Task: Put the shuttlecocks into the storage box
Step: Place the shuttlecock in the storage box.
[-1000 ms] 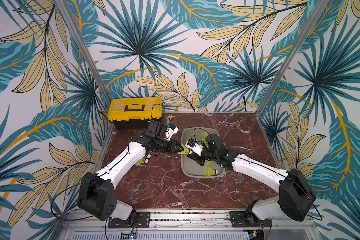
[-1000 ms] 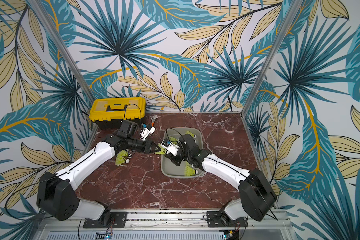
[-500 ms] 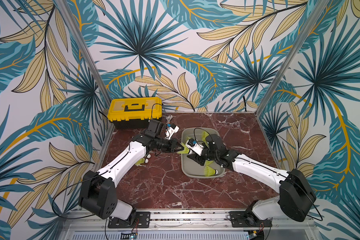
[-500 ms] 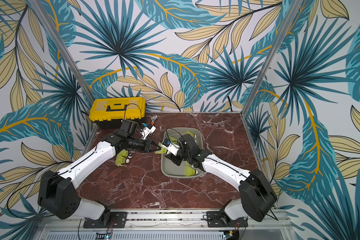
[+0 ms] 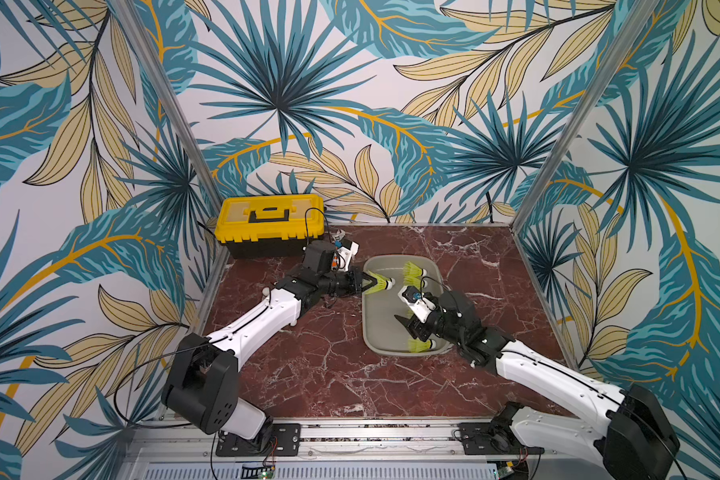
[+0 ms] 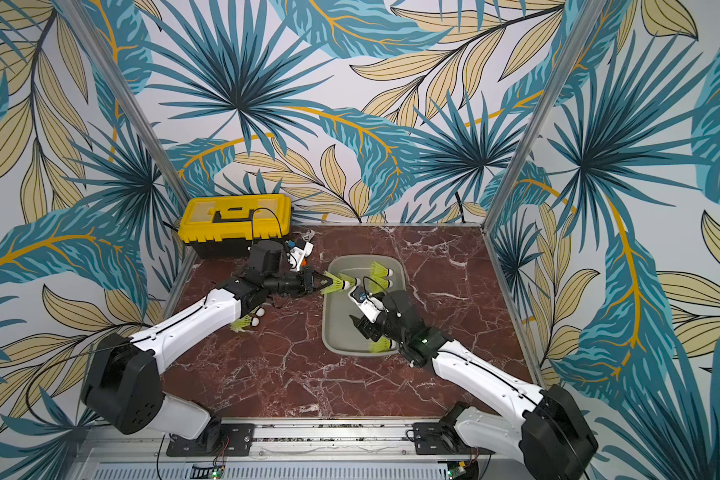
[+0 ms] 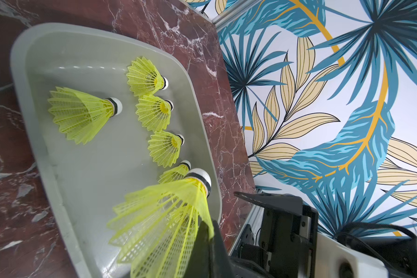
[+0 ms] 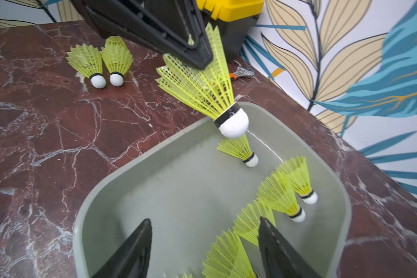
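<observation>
The grey storage box (image 5: 367, 332) (image 6: 327, 332) lies right of centre on the marble table. Several neon yellow shuttlecocks lie in it, such as one (image 7: 82, 113) apart from a row along the right wall (image 7: 154, 112) (image 8: 281, 195). My left gripper (image 5: 364, 284) (image 6: 323, 284) (image 7: 207, 228) is shut on the skirt of a shuttlecock (image 5: 380, 283) (image 7: 169, 216) (image 8: 202, 84), held over the box's left rim, tip toward the box. My right gripper (image 5: 406, 326) (image 8: 204, 220) hangs open above the box floor. A loose shuttlecock (image 8: 226, 255) lies under it.
Three shuttlecocks (image 8: 87, 62) (image 8: 117, 57) (image 6: 244, 322) lie on the table beside my left arm. A yellow-lidded black toolbox (image 5: 271, 222) (image 6: 235, 222) stands at the back left, with a wrench (image 8: 242, 73) (image 6: 306, 237) by it. Patterned walls enclose the table.
My right gripper has opened over the box. The left gripper has tightened on the shuttlecock's skirt. Both arms have clearly shifted.
</observation>
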`<state>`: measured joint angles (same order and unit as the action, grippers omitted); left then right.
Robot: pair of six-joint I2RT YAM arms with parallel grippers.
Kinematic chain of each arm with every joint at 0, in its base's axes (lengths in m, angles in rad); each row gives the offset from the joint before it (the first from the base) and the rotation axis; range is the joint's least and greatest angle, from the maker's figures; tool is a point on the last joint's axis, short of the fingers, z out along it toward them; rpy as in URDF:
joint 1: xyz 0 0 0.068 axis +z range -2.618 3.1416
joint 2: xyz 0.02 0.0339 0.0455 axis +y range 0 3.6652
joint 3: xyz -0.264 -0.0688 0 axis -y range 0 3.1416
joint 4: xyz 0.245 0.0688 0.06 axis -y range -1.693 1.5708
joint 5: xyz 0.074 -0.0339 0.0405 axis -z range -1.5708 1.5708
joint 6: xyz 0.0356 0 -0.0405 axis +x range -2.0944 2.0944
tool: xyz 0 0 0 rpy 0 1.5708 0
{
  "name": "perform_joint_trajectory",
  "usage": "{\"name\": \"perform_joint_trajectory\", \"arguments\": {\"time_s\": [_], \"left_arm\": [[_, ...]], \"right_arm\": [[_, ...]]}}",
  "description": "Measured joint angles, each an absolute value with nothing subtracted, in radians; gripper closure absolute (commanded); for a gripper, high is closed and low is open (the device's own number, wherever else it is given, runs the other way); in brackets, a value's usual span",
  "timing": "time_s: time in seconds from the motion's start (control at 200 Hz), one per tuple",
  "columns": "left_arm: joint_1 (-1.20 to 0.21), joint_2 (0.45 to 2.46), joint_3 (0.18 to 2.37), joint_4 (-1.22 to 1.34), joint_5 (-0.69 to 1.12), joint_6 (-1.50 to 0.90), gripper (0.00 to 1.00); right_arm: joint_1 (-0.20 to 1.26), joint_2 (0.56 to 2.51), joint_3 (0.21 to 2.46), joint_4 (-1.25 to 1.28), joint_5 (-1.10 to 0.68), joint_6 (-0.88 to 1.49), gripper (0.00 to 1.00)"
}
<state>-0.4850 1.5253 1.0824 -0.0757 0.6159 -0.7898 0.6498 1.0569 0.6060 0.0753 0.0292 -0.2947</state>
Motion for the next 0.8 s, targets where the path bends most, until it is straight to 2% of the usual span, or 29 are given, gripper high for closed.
{"name": "perform_joint_trajectory", "arguments": {"time_s": [0.336,0.801], "left_arm": [[-0.586,1.709,1.079,0.061,0.508,-0.894,1.0],[-0.596,1.898,1.087,0.097,0.449,-0.905,1.0]], "right_arm": [[0.65,0.839,0.501,0.068,0.166,-0.246,0.3],[0.65,0.778,0.481,0.021,0.203,-0.226,0.3]]}}
